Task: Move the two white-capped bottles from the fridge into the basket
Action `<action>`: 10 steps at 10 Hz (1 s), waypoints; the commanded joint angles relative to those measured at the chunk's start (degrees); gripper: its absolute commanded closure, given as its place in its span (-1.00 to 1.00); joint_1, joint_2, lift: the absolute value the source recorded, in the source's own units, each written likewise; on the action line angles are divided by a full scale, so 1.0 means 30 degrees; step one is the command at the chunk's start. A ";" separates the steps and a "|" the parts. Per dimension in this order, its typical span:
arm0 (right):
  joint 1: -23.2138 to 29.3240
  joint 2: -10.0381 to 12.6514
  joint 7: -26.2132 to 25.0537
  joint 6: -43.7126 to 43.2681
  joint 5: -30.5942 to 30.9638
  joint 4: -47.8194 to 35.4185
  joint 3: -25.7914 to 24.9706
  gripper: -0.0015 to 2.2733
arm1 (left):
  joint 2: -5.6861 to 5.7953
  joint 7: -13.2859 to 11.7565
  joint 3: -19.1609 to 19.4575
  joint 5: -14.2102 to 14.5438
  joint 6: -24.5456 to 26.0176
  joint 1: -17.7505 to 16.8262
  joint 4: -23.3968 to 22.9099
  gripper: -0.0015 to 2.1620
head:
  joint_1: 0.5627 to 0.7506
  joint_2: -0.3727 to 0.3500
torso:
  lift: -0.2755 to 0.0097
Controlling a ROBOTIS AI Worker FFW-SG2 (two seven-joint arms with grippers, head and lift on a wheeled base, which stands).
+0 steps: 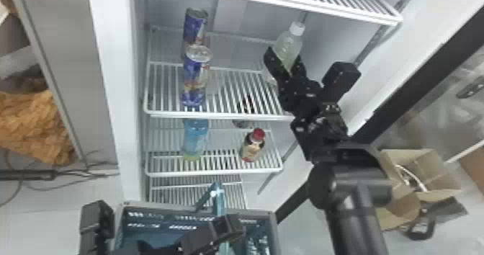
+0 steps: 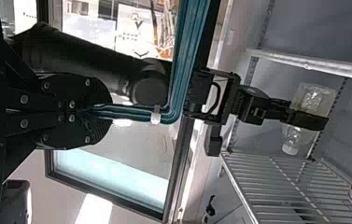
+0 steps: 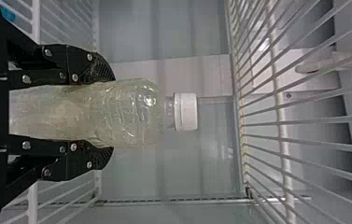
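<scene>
- Fridge (image 1: 111, 56): stands open; holds cans (image 1: 196, 74), a blue bottle (image 1: 194, 139) and a red-capped bottle (image 1: 252, 146) on its wire shelves.
- Basket (image 1: 169, 206): sits low in front of the shelves, opening upward. Likely to tilt or swing on an uneven pull at the handle (image 2: 192, 46); likely also to snag a descending load on the same handle, raised at its opening.
- Left gripper (image 2: 92, 112): closed on the handle. Risk from any loosening: loss of control of the basket at the drop.
- Right gripper (image 3: 110, 114): clamped on both sides of the bottle (image 3: 127, 114), inside the fridge above a middle shelf. Possible slip or twist from smooth, rounded sides under a light squeeze; possible denting under a hard one.
- Bottle: near upright in the head view, with a slight lean; long axis in line with the fingers in the right wrist view, running outward from the palm. Base sticking out below the grip.
- White cap (image 3: 186, 112): points up, toward the shelf overhead, beyond the fingertips. Liable to strike the wires if raised too far before withdrawal; calls for a level pull outward first.
</scene>
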 commanded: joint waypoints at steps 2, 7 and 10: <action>0.2091 0.0000 0.0122 0.0910 -0.0375 -0.3085 -0.0274 -0.27 | -0.0009 -0.0029 0.0041 -0.0020 -0.0045 0.0047 -0.0001 0.10 | 0.41 -0.94 | 0.93; 0.5747 0.0059 0.0385 0.1753 -0.1784 -0.7397 -0.0503 -0.27 | -0.0009 -0.0029 0.0003 0.0018 -0.0045 0.0094 -0.0001 0.10 | 0.41 -0.94 | 0.93; 0.7857 0.0206 0.0561 0.2644 -0.1861 -0.9835 -0.0960 -0.27 | -0.0038 -0.0029 0.0041 -0.0020 -0.0045 0.0141 -0.0001 0.10 | 0.41 -0.94 | 0.93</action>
